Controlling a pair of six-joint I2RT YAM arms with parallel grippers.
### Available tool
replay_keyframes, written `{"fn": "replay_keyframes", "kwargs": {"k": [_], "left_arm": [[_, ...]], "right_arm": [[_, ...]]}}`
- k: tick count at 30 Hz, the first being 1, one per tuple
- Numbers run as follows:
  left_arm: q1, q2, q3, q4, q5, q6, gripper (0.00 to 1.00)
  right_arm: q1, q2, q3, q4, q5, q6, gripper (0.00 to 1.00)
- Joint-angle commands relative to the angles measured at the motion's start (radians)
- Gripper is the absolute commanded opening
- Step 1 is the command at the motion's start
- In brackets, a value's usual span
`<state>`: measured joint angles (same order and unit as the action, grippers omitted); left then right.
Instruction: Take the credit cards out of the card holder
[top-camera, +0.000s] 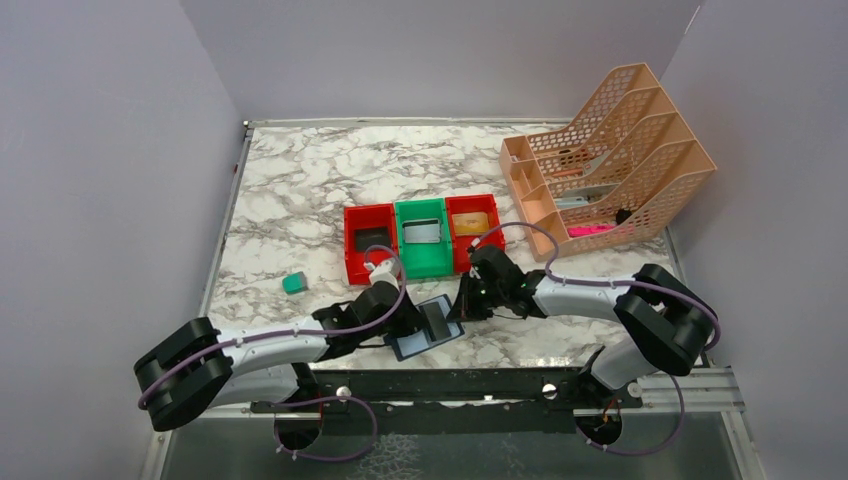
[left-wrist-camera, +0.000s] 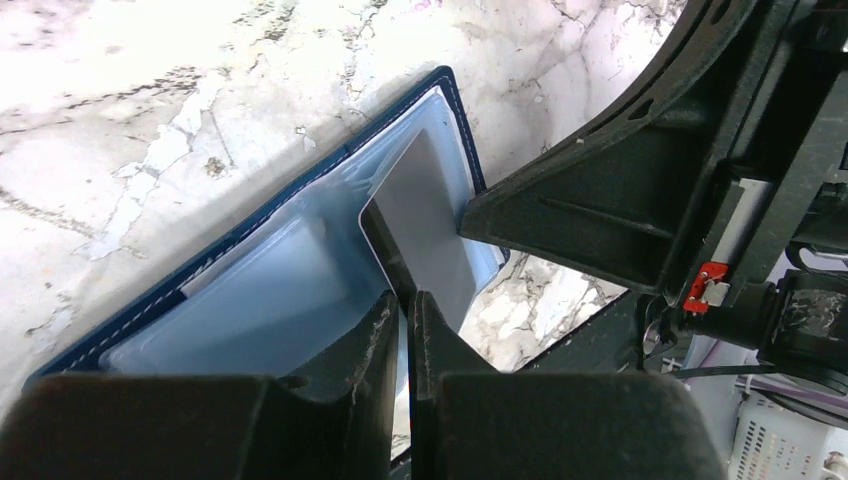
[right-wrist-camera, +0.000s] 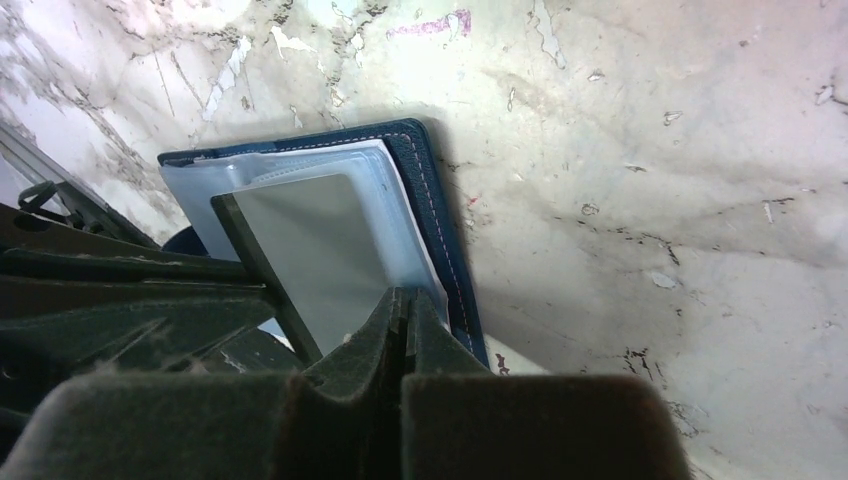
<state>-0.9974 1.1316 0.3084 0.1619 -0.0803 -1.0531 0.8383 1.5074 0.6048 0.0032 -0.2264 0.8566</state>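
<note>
The navy card holder (top-camera: 412, 346) lies open near the table's front edge, with its pale blue-grey pockets (left-wrist-camera: 250, 300) facing up. A grey credit card with a dark edge (left-wrist-camera: 425, 225) stands tilted, partly out of a pocket. It also shows in the right wrist view (right-wrist-camera: 310, 250) and the top view (top-camera: 437, 320). My left gripper (left-wrist-camera: 405, 305) is shut on the card's near edge. My right gripper (right-wrist-camera: 403, 305) is shut on the holder's pale pocket edge, beside the navy cover (right-wrist-camera: 430, 190). The two grippers (top-camera: 418, 322) (top-camera: 458, 308) meet over the holder.
Behind the holder stand a red bin (top-camera: 370, 240) with a dark card, a green bin (top-camera: 422, 236) with a grey card and a red bin (top-camera: 474, 226) with a gold card. A teal block (top-camera: 293, 283) lies to the left. A peach file rack (top-camera: 610, 160) stands at back right.
</note>
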Motion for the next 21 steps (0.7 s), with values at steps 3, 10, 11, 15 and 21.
{"fn": "replay_keyframes", "kwargs": {"k": [3, 10, 11, 15, 21], "left_arm": [[-0.007, -0.067, -0.029, -0.043, -0.042, -0.007, 0.18], [-0.006, -0.021, -0.033, 0.042, 0.029, -0.011, 0.28], [-0.007, -0.012, -0.034, 0.053, 0.034, -0.014, 0.30], [-0.007, 0.017, -0.034, 0.073, 0.037, -0.026, 0.32], [-0.007, 0.051, -0.053, 0.028, -0.016, -0.070, 0.35]], "right_arm": [[-0.001, 0.040, -0.015, -0.066, 0.081, -0.014, 0.01], [-0.001, 0.038, -0.017, -0.054, 0.066, -0.007, 0.01], [-0.001, 0.039, -0.017, -0.051, 0.063, -0.007, 0.01], [-0.001, 0.039, -0.016, -0.049, 0.056, -0.008, 0.01], [-0.001, 0.040, -0.014, -0.045, 0.052, -0.007, 0.01]]}}
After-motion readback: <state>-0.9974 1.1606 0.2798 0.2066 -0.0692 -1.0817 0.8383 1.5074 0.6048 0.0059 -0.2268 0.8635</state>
